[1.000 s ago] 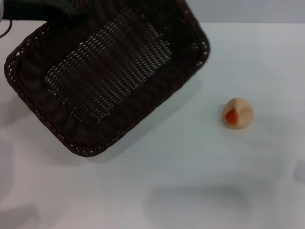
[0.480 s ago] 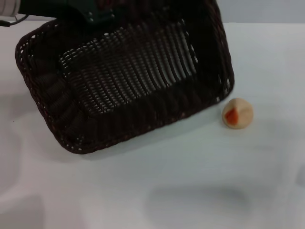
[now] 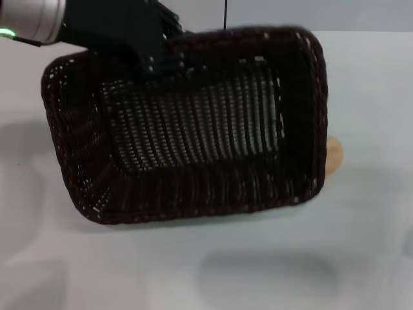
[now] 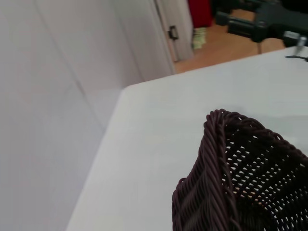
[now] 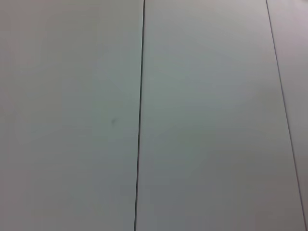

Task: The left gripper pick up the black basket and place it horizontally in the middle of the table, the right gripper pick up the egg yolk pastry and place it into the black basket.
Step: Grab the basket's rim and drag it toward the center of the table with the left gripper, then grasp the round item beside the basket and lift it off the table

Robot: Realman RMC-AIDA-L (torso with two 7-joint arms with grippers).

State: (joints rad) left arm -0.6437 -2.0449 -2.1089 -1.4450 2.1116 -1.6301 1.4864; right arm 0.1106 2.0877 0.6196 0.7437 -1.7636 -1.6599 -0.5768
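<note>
The black basket [image 3: 193, 129] hangs tilted above the table [image 3: 213, 271] in the head view, its long side nearly level and its inside facing me. My left gripper [image 3: 161, 55] is shut on the basket's far rim at the upper left, on the arm with the green light. A corner of the basket [image 4: 226, 173] shows in the left wrist view. The egg yolk pastry [image 3: 334, 156] lies on the table at the right, mostly hidden behind the basket's right edge. My right gripper is at the upper right of the left wrist view.
The right wrist view shows only a plain wall with vertical seams. The left wrist view shows the table's far corner [image 4: 144, 125], a wall and my right gripper beyond it.
The left gripper has carried the basket rightward and toward me, turning it closer to level. The basket now covers most of the pastry, which has not moved.
</note>
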